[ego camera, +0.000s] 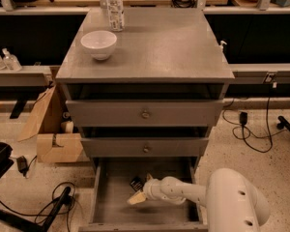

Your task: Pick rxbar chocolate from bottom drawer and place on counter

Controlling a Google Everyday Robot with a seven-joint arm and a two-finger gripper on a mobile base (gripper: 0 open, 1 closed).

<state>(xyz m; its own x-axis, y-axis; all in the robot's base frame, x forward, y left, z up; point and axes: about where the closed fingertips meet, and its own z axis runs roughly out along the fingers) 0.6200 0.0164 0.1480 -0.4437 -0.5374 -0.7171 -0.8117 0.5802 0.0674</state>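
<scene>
Claw (139,193) sits low in the bottom drawer (114,205), just beside the rxbar chocolate (135,182); fully open.

Counter (169,47): grey slab, upper centre of frame. White bowl (98,43) stands on its left part. Clear bottle (115,7) stands upright at the top-left edge, above the bowl and apart from it.

Bottom drawer (113,204), lower centre, open: rxbar chocolate (136,183) lies flat on its floor. Gripper (137,197) is inside the drawer, just right of the bar.
</scene>
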